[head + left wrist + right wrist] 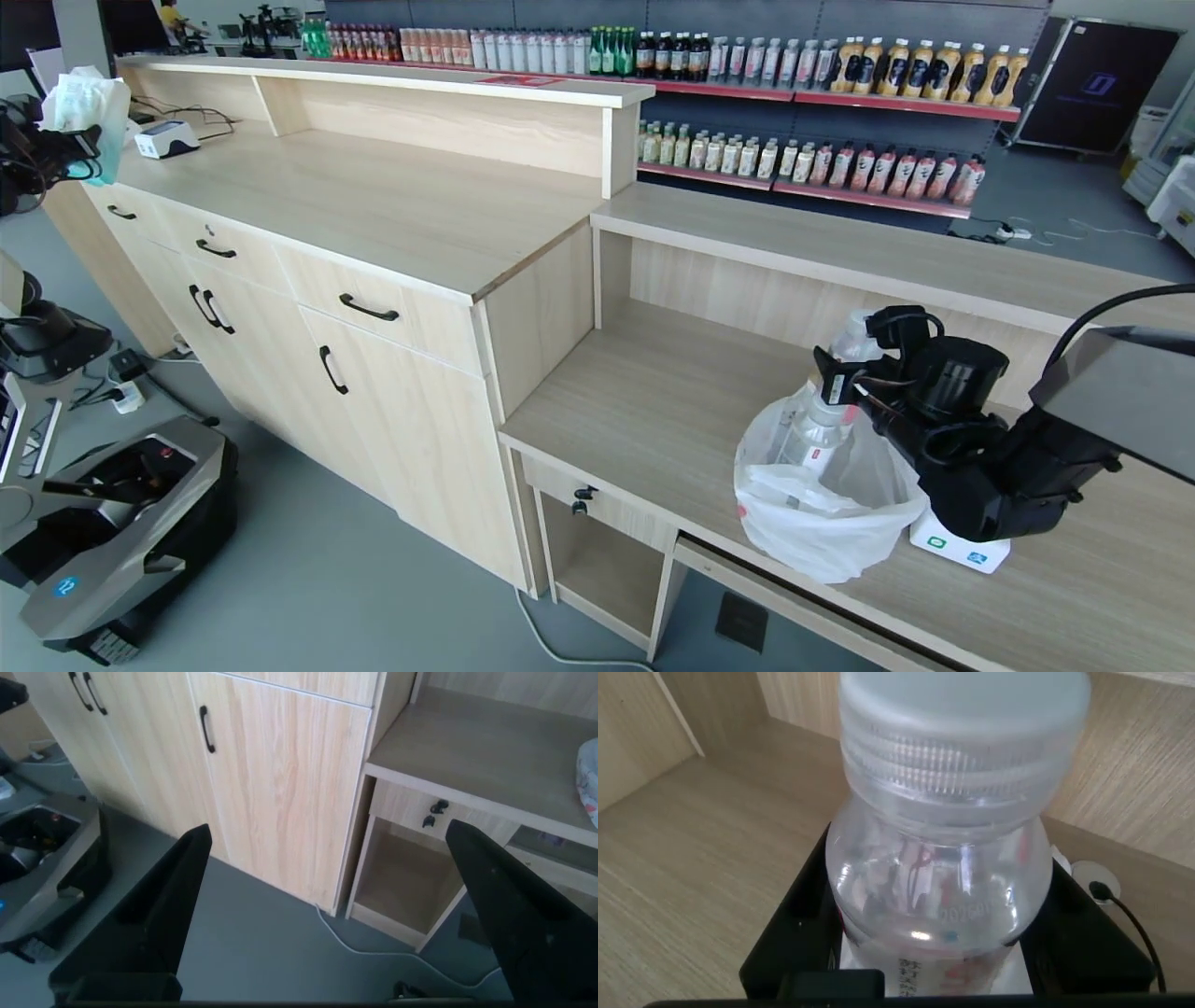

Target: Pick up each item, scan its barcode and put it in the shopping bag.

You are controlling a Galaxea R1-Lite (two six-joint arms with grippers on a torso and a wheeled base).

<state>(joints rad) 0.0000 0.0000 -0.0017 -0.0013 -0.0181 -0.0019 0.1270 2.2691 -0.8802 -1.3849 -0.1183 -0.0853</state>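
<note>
My right gripper (845,383) is shut on a clear plastic bottle (826,401) with a white cap. It holds the bottle tilted over the lower counter, with the bottle's lower end inside the open mouth of the white plastic shopping bag (822,513). In the right wrist view the bottle (938,859) stands between the black fingers (799,933) of the right gripper (934,952). My left gripper (327,924) is open and holds nothing. It hangs over the grey floor and faces the cabinet doors.
A small white scanner box (962,551) lies on the lower counter (653,401) right beside the bag. Another white device (166,138) and a white-and-teal bundle (86,107) are on the upper counter's far left. Shelves of bottles (803,65) stand behind.
</note>
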